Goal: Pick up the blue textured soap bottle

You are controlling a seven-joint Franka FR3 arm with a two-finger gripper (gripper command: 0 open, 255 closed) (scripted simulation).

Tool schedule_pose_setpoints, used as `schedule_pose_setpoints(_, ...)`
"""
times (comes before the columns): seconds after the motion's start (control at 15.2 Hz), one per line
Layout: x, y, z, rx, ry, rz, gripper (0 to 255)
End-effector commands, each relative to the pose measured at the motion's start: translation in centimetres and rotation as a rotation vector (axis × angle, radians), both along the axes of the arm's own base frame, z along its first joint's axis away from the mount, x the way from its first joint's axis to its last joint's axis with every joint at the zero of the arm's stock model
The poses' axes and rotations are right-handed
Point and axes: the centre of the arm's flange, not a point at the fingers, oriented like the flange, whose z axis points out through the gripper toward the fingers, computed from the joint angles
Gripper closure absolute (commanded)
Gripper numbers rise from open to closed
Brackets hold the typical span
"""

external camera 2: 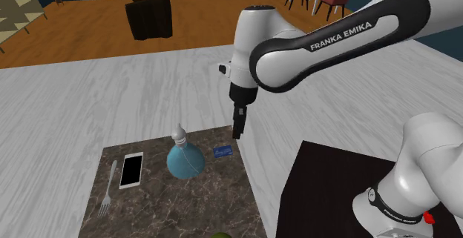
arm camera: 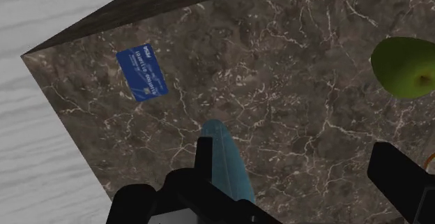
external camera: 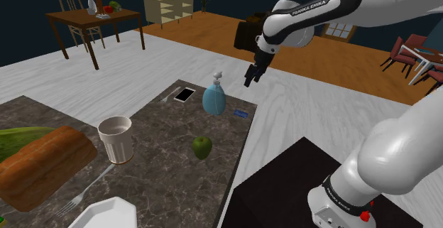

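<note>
On the counter [external camera: 163,164], soap bottle [external camera: 215,99] between phone [external camera: 185,94], shoulder view's left, and card [external camera: 240,113], right; apple [external camera: 202,146] nearer the camera, cup [external camera: 116,140] left of it.

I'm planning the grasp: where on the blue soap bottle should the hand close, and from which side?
Probably the slim neck under the white pump, coming straight down. The soap bottle stands upright and its body flares into a wide but flat flask, too broad except across its thin side. The open hand hangs higher, off to one side.

Dark marble counter [external camera: 163,168] carries: bottle [external camera: 214,99], phone [external camera: 185,94], blue card [external camera: 241,113], green apple [external camera: 202,146], cup [external camera: 116,139], bread loaf [external camera: 42,166], fork [external camera: 77,195], white plate [external camera: 106,214].
</note>
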Motion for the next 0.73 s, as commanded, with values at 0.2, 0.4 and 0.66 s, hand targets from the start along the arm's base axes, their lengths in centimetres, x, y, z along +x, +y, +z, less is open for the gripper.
schedule_pose_setpoints(0.2,5.3,-0.2,-3.6,0.070,-0.041,0.039,0)
schedule_pose_setpoints(0.4,8.4,0.0,-5.7,0.112,-0.064,0.062,0)
schedule_pose_setpoints(0.66,12.7,0.4,-8.4,0.169,-0.095,0.093,0)
